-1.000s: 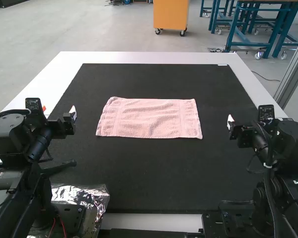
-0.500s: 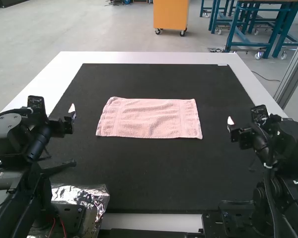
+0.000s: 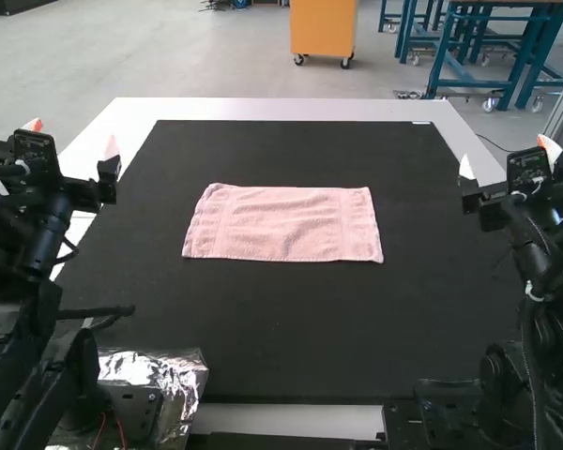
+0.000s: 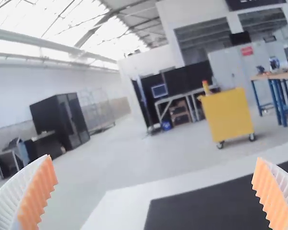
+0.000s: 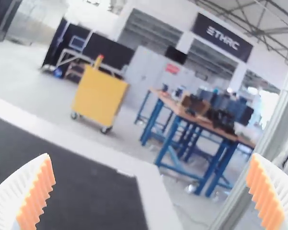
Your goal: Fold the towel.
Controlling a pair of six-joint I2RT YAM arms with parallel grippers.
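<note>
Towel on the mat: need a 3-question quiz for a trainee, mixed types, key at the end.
1. Multiple choice. How does the pink towel lie on the black mat?
a) bunched in a heap
b) laid flat
c) hanging over the mat's edge

2. True or false. The right tool is shut on one end of the towel.

3. Fill in one word, "open" or "shut". In the left wrist view, the left tool is ____.

Key: 1 b; 2 false; 3 open
</note>
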